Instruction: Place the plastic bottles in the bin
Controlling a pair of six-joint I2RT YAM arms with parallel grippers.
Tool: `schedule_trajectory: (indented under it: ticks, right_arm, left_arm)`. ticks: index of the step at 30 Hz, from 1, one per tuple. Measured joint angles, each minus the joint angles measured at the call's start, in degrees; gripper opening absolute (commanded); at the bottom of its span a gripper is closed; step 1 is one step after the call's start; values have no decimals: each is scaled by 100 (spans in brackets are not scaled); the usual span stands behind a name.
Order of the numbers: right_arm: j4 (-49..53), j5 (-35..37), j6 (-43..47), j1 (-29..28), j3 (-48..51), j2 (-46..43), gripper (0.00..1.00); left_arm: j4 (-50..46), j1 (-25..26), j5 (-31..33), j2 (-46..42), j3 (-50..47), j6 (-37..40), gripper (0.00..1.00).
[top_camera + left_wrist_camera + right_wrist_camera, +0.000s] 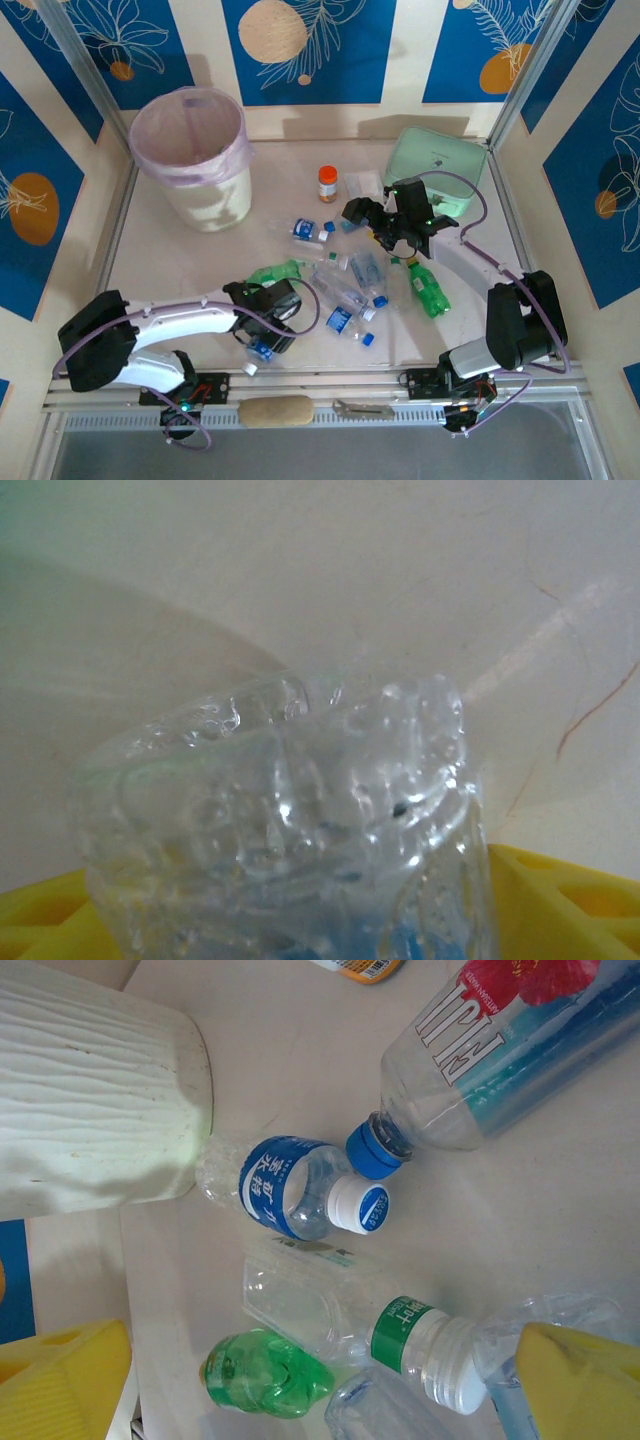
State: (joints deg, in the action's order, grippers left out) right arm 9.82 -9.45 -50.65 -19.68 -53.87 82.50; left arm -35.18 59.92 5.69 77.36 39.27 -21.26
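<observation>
Bottle [280, 810] lodged between left gripper [310, 925] fingers [565, 905].

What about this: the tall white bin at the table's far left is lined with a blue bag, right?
Not quite. The bag lining the tall white bin at the far left is pink, not blue; the top external view shows it.

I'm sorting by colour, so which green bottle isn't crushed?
The green bottle right of the pile, lying whole with its label showing; the other green one, at the pile's left edge, is crumpled.
</observation>
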Motion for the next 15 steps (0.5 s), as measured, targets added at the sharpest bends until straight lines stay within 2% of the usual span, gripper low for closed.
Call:
schedule_trajectory:
  ticks: [6, 15]
  right_arm:
    - [4, 0, 0, 9, 37, -101, 99]
    - [2, 0, -2, 26, 37, -170, 99]
  left_arm:
    - [50, 0, -2, 83, 4, -96, 60]
    - [-37, 0, 170, -166, 85, -92, 59]
